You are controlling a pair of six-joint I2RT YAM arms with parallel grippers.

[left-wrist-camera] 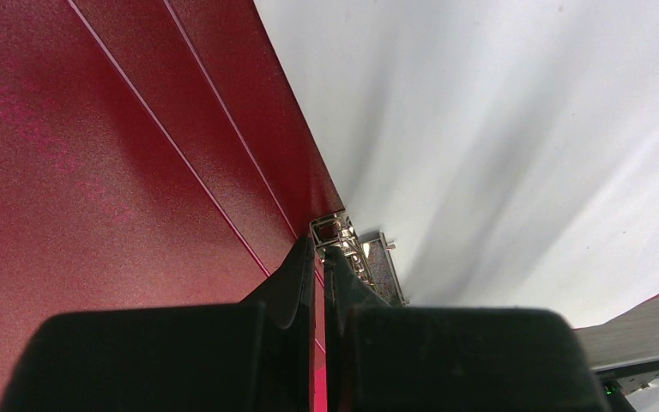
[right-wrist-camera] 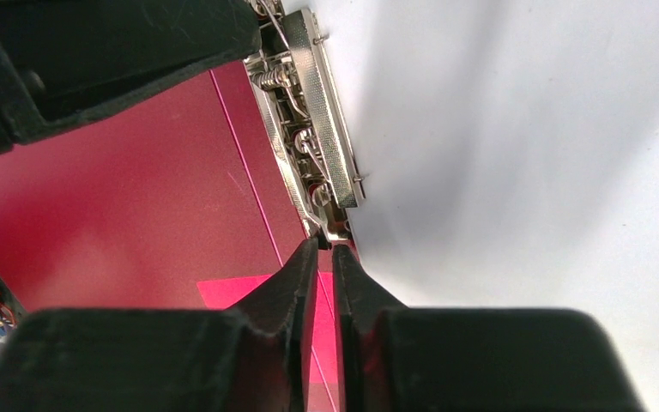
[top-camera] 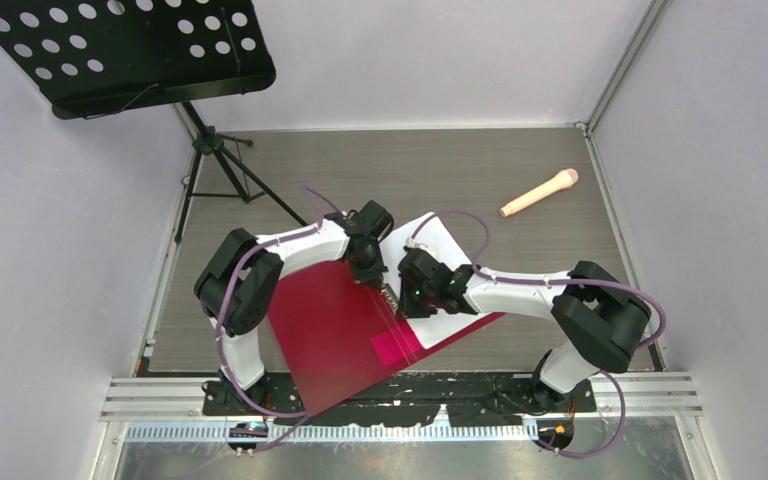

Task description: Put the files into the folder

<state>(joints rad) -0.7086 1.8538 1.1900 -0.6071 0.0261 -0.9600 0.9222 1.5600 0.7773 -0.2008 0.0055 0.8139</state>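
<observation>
From the overhead camera I see the folder [top-camera: 320, 330] lying open on the counter [top-camera: 360, 170], its bare red cover spread toward 7 o'clock and overhanging the near edge. The files [top-camera: 438, 240] lie on its other half, toward 1 o'clock of the spine. Both arms meet at the metal clip [right-wrist-camera: 309, 129] on the spine. My left tool [left-wrist-camera: 320, 249] is clenched, holding nothing, with its tips at one end of the clip. My right tool [right-wrist-camera: 326, 249] is almost clenched, with only a thin slit between its fingers. Its tips are at the clip's other end, by the pink patch [top-camera: 395, 343]; I cannot tell whether they nip the metal. A microphone [top-camera: 540, 192] lies at 2 o'clock and a music stand [top-camera: 130, 50] is at 10 o'clock.
</observation>
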